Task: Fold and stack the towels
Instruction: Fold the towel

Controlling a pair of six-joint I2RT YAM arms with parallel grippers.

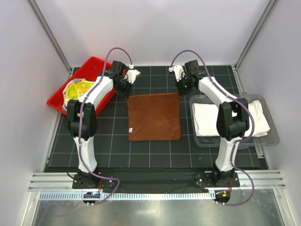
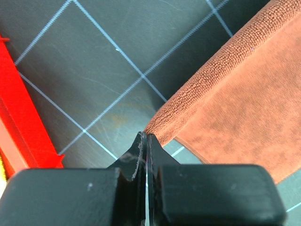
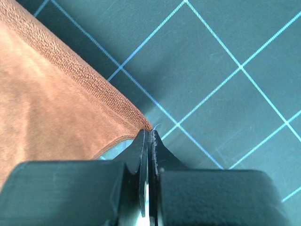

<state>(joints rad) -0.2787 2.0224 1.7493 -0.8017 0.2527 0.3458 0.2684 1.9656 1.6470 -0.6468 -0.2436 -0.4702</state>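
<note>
Pinching the two far corners of a brown towel (image 1: pixel 154 117), both robot arms reached forward over a black gridded mat (image 1: pixel 155 155), seen from above. With its far edge lifted, the towel lay spread and nearly square in the middle of the mat, between the arms.

The left gripper (image 2: pixel 146 137) had its fingers pressed fully together at the towel's far left corner. Its wrist camera showed the thick hem meeting the fingertips, with the corner raised a little off the mat. The right gripper (image 3: pixel 148 134) was likewise fully closed at the far right corner, where the hem curled up and a sliver of mat showed beneath it. Each appeared to hold only a thin bite of cloth, right at the tip.

A red tray (image 1: pixel 89 66) at the far left held a yellow-green towel (image 1: pixel 77 89). A clear bin (image 1: pixel 272 137) at the right held a folded white towel (image 1: pixel 230 117).

The step in hand looked like the first fold, carrying the far edge over to the near edge. To do it well, both arms would need to lift together at equal height and hold the edge taut without stretching it. They would then travel toward the bases at one pace and lay the far corners squarely over the near ones before letting go. With such shallow grips, a sudden pull could slip a corner free.
</note>
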